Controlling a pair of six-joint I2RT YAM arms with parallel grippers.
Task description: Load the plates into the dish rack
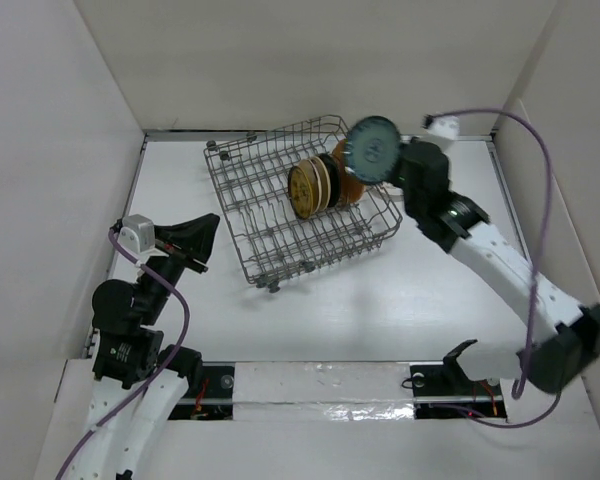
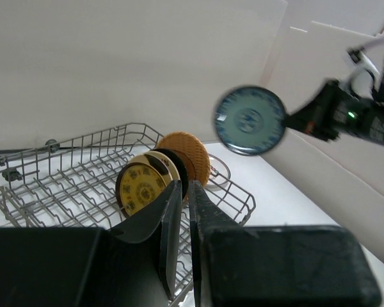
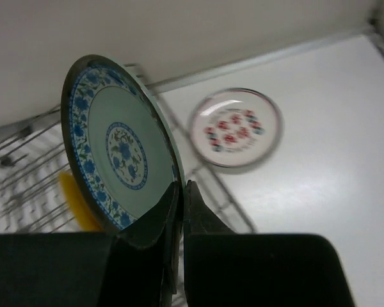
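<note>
**Right arm.** My right claw (image 1: 397, 166) pinches the rim of the teal patterned plate (image 1: 372, 149), held on edge in the air over the far right corner of the dish rack (image 1: 248, 195).

**Rack.** Upright inside are a yellow patterned plate (image 1: 305, 190) and an orange-brown plate (image 2: 189, 157). A white plate with red marks (image 3: 235, 128) lies flat on the counter (image 1: 400, 300), just beside the rack.

**Left arm.** My left claw (image 1: 210, 224) is pressed together on nothing and hovers left of the rack.

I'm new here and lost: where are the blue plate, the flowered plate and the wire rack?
blue plate (image 3: 121, 153): right wrist view, its centre.
flowered plate (image 3: 235, 128): right wrist view, its centre.
wire rack (image 1: 250, 200): top view, bare left part of its floor.
</note>
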